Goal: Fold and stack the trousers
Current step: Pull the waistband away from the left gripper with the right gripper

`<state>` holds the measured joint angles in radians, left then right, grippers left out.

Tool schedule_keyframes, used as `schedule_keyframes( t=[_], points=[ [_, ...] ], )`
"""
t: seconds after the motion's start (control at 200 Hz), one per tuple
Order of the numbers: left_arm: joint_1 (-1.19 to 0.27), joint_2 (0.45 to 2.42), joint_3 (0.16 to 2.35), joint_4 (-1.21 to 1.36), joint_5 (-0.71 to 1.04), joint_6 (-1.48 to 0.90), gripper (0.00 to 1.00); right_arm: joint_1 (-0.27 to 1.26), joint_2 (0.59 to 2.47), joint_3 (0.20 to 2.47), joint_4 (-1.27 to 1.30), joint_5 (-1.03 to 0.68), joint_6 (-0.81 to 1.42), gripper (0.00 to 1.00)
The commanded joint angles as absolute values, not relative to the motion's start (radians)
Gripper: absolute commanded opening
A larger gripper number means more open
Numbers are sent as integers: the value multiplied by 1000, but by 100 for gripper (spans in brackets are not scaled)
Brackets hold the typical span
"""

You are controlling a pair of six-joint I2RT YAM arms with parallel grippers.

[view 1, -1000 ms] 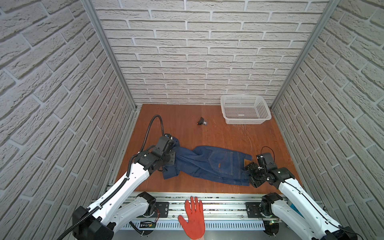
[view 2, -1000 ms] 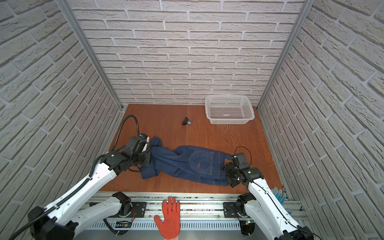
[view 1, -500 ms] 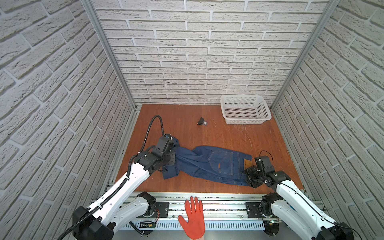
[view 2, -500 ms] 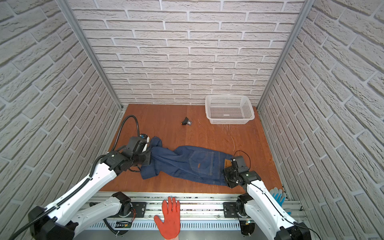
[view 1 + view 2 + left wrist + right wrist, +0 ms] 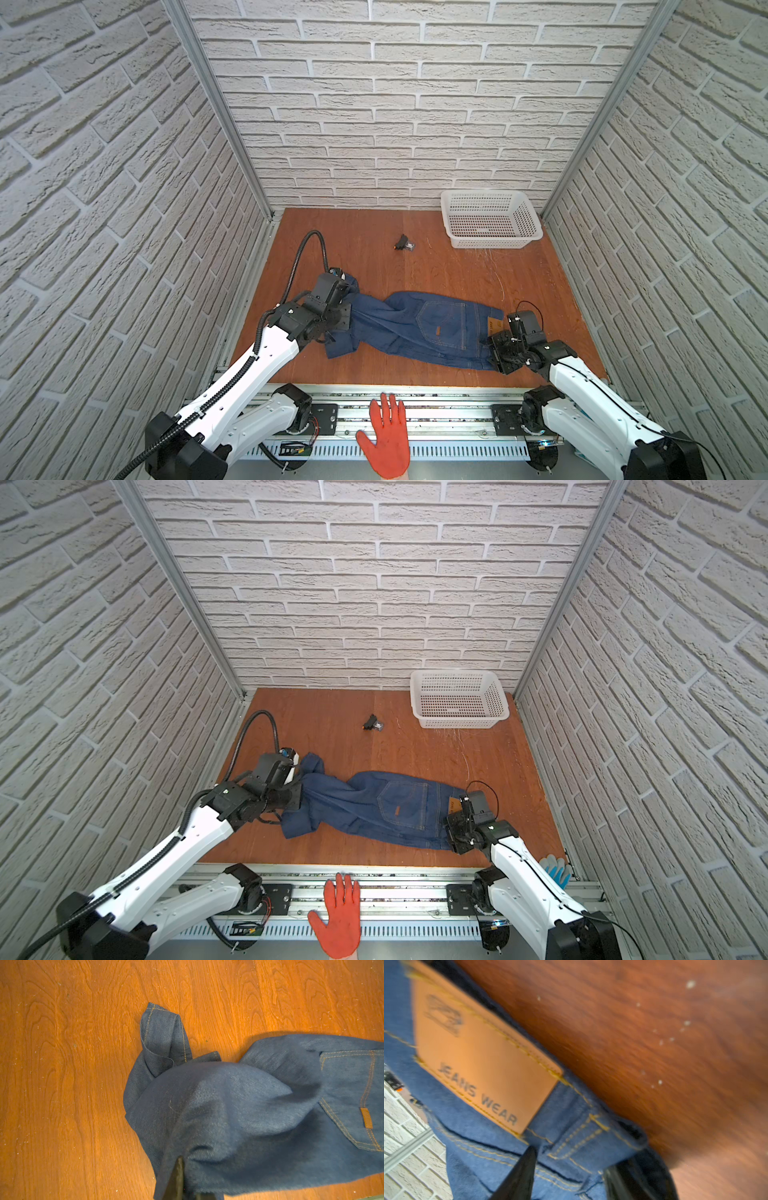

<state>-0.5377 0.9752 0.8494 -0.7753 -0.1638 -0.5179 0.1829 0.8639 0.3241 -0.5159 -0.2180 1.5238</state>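
Your left end effector [image 5: 352, 321] is clamped shut on a bunched leg of the trousers [image 5: 419, 328] in both top views. The garment lies lengthwise on the bench [image 5: 415, 257], stretched between that end effector and your right end effector [image 5: 496, 353]. The right one sits low at the waistband end, just beside the tan patch [image 5: 493, 325].

Left wrist view: one dark finger [image 5: 178, 1176] shows, with denim gathered and lifted over it. A hem cuff [image 5: 164, 1032] lies folded on the wood beyond the fingertip.

Right wrist view: two dark fingers [image 5: 519, 1176] stand apart with the waistband between them, the patch just ahead. They do not yet pinch the cloth.
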Motion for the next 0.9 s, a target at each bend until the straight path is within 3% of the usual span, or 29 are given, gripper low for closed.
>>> schedule_keyframes(
  t=[0.0,0.275,0.36,0.475,0.725,0.895],
  points=[
    [-531,970,857,-760,-179,-519,11,179,918,284,-468,-176,1532,40],
    [-530,950,846,-770,-184,-519,12,179,879,386,-553,-134,1483,7],
    [-529,943,843,-772,-184,-515,17,179,796,483,-679,-75,1442,5],
    [-531,937,838,-766,-169,-509,29,178,704,642,-846,43,1372,6],
    [-534,926,829,-742,-91,-518,71,174,698,909,-1016,165,1246,5],
    [-534,870,821,-750,-49,-540,89,167,719,1099,-1091,309,1145,5]
  ],
)
